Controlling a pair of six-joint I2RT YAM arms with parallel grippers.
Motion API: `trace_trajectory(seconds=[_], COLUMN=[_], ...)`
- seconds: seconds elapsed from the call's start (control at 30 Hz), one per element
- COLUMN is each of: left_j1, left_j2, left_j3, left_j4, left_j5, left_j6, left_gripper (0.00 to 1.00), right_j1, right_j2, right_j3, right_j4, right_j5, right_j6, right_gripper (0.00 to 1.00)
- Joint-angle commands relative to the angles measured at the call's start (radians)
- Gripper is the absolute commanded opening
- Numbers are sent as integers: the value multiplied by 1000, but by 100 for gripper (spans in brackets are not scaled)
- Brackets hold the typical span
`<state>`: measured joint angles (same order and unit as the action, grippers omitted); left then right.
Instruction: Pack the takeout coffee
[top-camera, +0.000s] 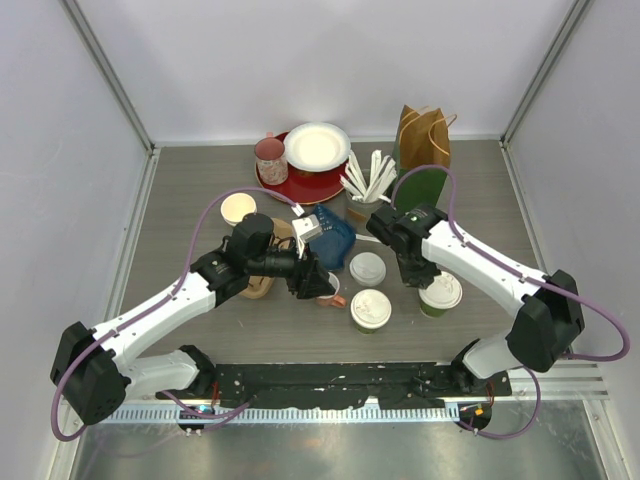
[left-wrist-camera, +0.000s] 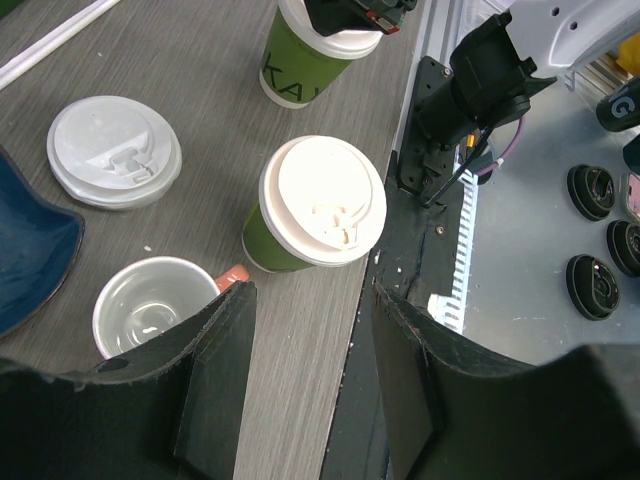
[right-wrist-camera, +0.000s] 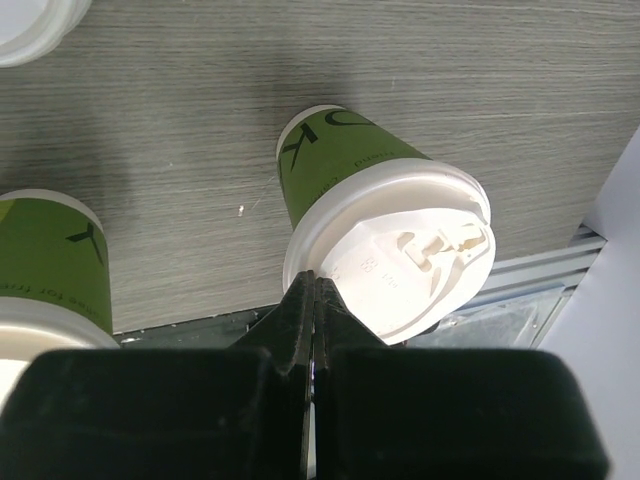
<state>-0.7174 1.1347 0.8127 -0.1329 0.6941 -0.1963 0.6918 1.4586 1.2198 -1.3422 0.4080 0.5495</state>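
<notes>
Left wrist view: you see the upper green cup (left-wrist-camera: 300, 75) cut by the top edge, its print reading only "KA". The blue object (left-wrist-camera: 30, 250) runs off the left edge. A finger (left-wrist-camera: 215, 390) of the left gripper (left-wrist-camera: 310, 292) hides the near side of the white mug (left-wrist-camera: 150, 300). Right wrist view: the upper-left corner crops a loose lid (right-wrist-camera: 25, 20), and the left edge crops a second green cup (right-wrist-camera: 50, 265).

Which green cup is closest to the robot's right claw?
The lidded green cup farthest right: the tips of the shut right gripper sit at its lid rim. The other lidded cup stands off to its left.
</notes>
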Motion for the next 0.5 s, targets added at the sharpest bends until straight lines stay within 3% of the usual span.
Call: trace_trajectory(seconds=[0.0, 0.33, 0.47], left_j1=[7, 7, 7], left_j2=[-26, -19, -16], left_j3=[17, 26, 28], left_j4=[7, 3, 1], left_j5=[24, 25, 25], left_j6=[23, 28, 29], left_gripper=[54, 54, 54], right_j1=[5, 3, 6], right_j2=[-44, -30, -3], right_j3=[41, 99, 142], right_j4=[49, 55, -40], right_j5=[-41, 8, 78], right_j6=[-19, -42, -16], right_gripper=[1, 1, 1])
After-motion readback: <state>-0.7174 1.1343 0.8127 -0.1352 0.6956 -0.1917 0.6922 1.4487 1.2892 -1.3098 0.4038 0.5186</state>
